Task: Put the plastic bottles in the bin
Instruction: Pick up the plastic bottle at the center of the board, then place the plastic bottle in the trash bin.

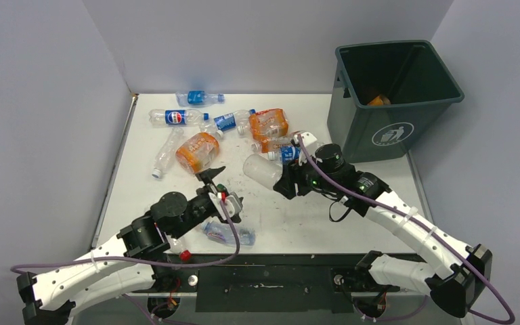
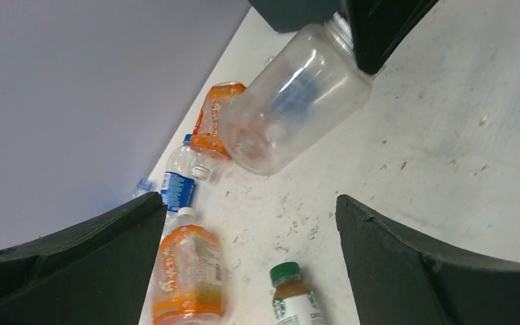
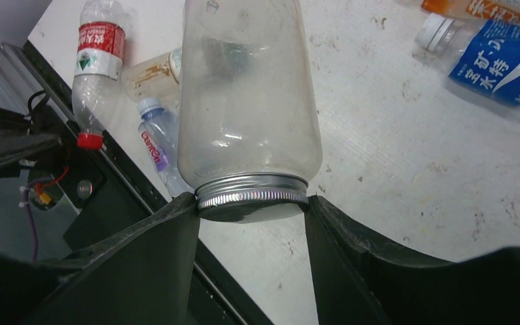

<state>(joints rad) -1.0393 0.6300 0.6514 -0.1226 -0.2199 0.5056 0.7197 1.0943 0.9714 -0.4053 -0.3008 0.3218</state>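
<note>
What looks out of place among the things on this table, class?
The clear jar gripped at its lid by the right gripper. It is broad, shows no label and has a silver screw lid, unlike the narrow-necked, labelled drink bottles lying around it.

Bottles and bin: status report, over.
Right gripper shut on clear jar by its metal lid. Left gripper open, empty. Bin far right, orange item inside. Bottles scattered on table.

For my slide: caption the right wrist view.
Right gripper clamps a clear jar by its silver lid, bottles scattered around.
</note>
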